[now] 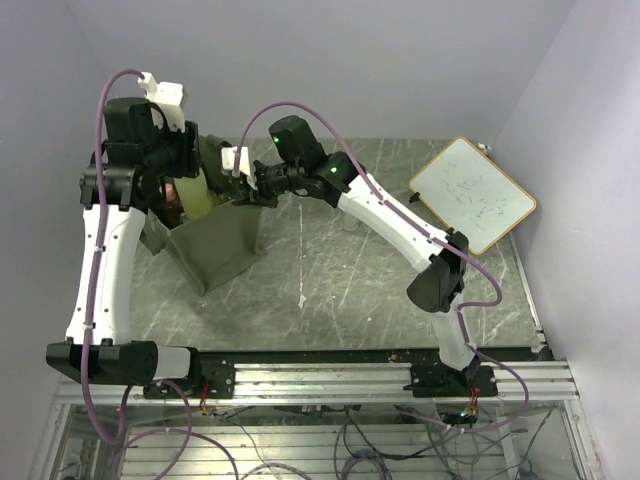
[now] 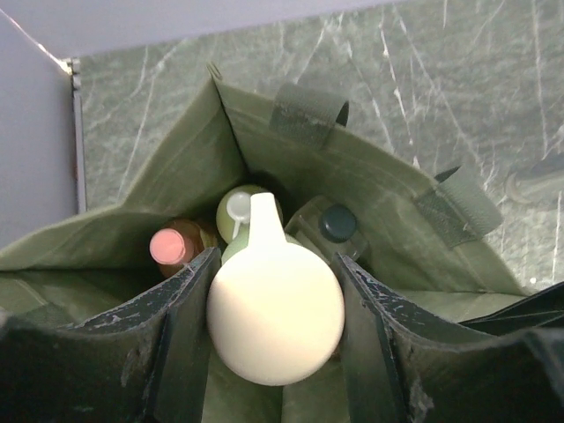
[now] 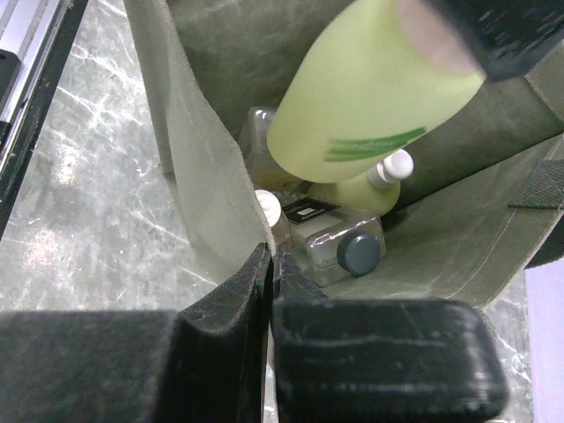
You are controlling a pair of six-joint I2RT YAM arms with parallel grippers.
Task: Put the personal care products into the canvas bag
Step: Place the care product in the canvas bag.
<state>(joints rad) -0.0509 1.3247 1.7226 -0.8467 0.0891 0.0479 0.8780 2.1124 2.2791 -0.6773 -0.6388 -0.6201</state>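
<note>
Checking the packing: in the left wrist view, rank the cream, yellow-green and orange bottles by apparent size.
1. Cream bottle: largest, but nearest the camera, so true size unsure.
2. Yellow-green bottle and orange bottle: only their tops show, about alike; not ranked.

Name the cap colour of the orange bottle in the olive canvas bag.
Pink cap, clearest in left wrist view.

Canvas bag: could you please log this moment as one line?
left gripper: holds cream bottle at canvas bag mouth | right gripper: shut on its rim
</note>
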